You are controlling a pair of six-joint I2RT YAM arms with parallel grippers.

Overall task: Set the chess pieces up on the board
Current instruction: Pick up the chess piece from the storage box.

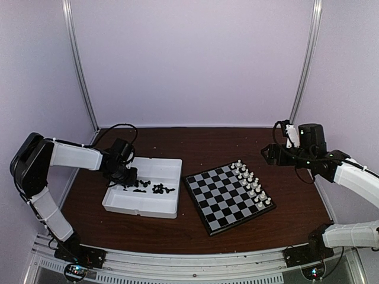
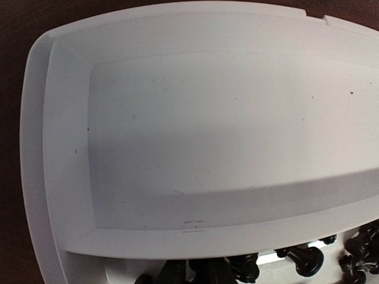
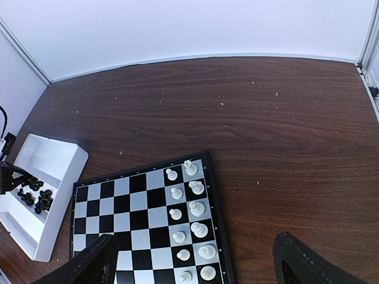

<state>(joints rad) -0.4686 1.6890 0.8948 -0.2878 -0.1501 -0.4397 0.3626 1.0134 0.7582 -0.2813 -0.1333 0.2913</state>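
Several tiny black chess pieces (image 1: 157, 189) lie in the near half of a white tray (image 1: 159, 168). My left gripper (image 1: 126, 177) is down inside that tray among them and is shut; the views do not show whether a piece is between its fingers. In the left wrist view the black pieces (image 2: 305, 260) show only along the bottom edge, below the tray's wall (image 2: 177, 118). The board (image 1: 222, 198) lies right of the tray with no black pieces on it. My right gripper (image 1: 269, 155) hangs open above the table behind the board's right corner, holding nothing, its fingers (image 3: 89, 263) wide apart.
White pieces (image 1: 251, 183) stand in two rows along the board's right side, also visible in the right wrist view as white pieces (image 3: 195, 207) on the board (image 3: 136, 207). The tray (image 3: 53, 160) sits at the left. Pale walls enclose the brown table (image 1: 207, 145).
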